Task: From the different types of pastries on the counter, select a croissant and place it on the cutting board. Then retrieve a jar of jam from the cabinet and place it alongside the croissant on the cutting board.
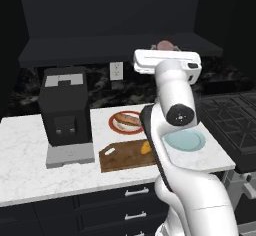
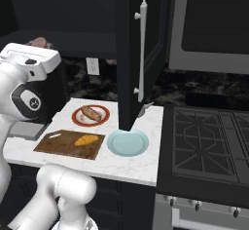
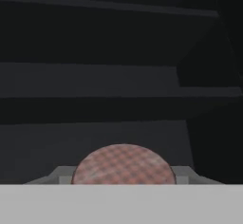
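White marble surface (image 1: 30,165) lower left, cutting board (image 1: 117,160) centre with croissant (image 1: 146,147), dark cabinet (image 1: 100,50) above, end effector (image 3: 124,180) clenched on jar of jam (image 3: 124,165)

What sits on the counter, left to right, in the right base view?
Cutting board carrying the croissant → red-rimmed plate with the long bun → pale blue plate.

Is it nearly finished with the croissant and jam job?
About halfway. The croissant already lies on the cutting board. The end effector is up at the cabinet, closed around a checked, reddish lid, apparently the jam jar. Left: carrying it down beside the croissant.
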